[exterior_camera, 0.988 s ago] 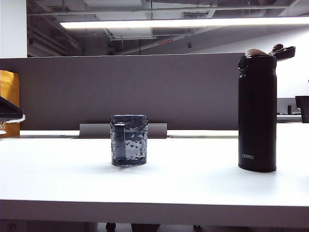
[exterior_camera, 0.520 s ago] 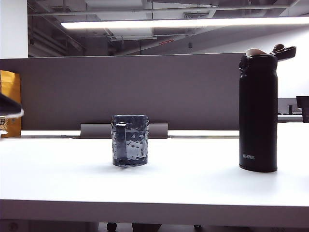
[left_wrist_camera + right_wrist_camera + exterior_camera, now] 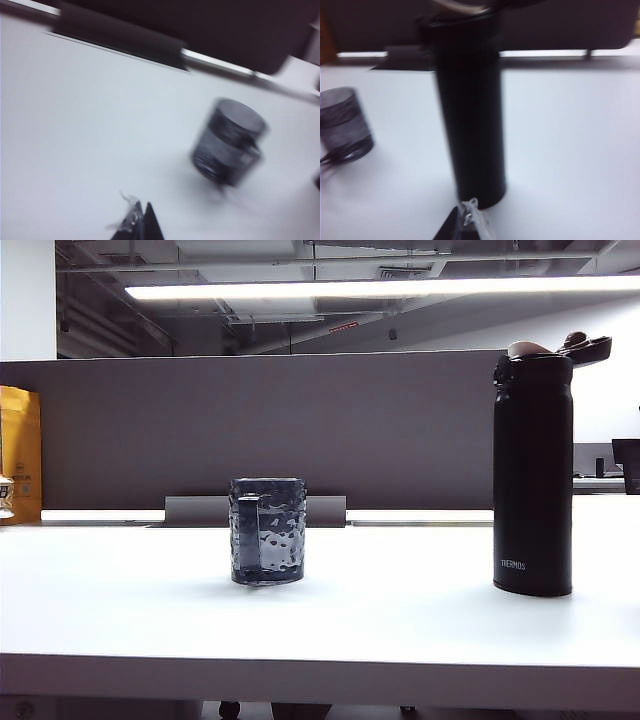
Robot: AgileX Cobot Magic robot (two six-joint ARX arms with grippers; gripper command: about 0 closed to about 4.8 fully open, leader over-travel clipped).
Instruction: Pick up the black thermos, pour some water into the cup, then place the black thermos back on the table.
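Both grippers pressed together, nothing held.
The right gripper [image 3: 466, 220] faced the upright black thermos [image 3: 470, 115] just ahead; the left gripper [image 3: 141, 222] viewed the cup [image 3: 227, 142] beyond.

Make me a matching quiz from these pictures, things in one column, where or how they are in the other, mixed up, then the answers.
Things:
1. black thermos
2. cup
3. left gripper
4. table

Descriptions:
A. shut, away from the cup, holding nothing
B. white, carries both vessels
C. upright on the right, lid flipped open
D. near the middle, handle facing the camera

Pairs: 1-C, 2-D, 3-A, 4-B
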